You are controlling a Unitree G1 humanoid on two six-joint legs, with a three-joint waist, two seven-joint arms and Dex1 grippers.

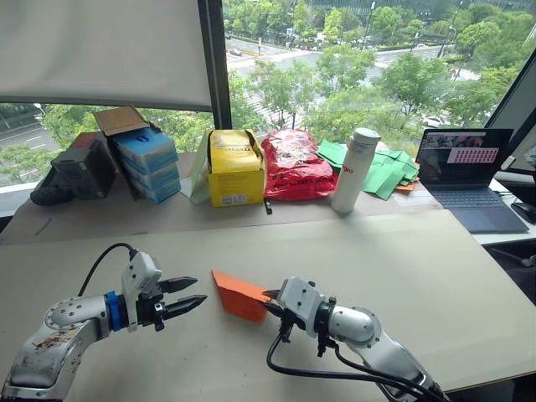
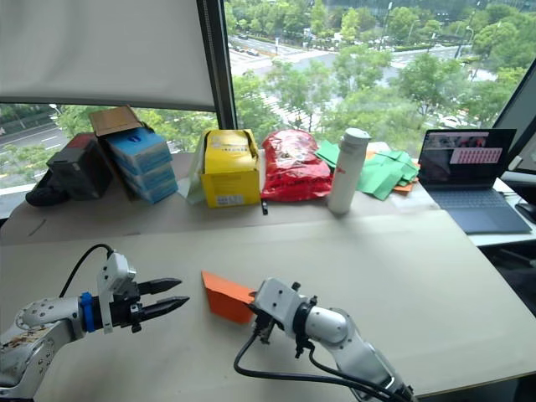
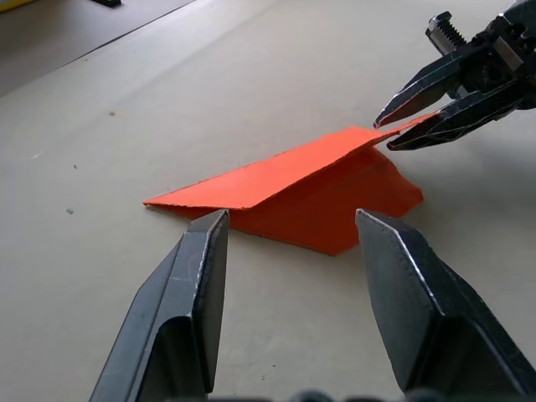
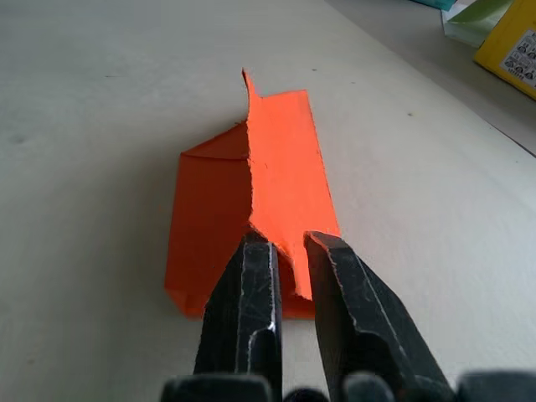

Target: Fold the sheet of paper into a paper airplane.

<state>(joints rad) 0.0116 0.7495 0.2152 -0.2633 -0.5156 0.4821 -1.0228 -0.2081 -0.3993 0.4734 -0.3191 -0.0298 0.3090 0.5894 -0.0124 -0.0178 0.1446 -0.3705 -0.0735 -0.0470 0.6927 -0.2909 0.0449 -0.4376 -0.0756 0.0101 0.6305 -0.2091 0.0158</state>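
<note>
The orange sheet of paper lies on the table's near middle, folded into a pointed wedge with its upper flap lifted. My right gripper is at the paper's right end, closing around the edge of that raised flap; the left wrist view shows the right gripper's fingers still apart around the flap's corner. My left gripper hovers open a short way left of the paper's point, touching nothing. In its own view the open left gripper frames the paper.
Along the far edge of the table stand a black bag, blue boxes, a yellow box, a red plastic bag, a white bottle, green paper pieces and a laptop.
</note>
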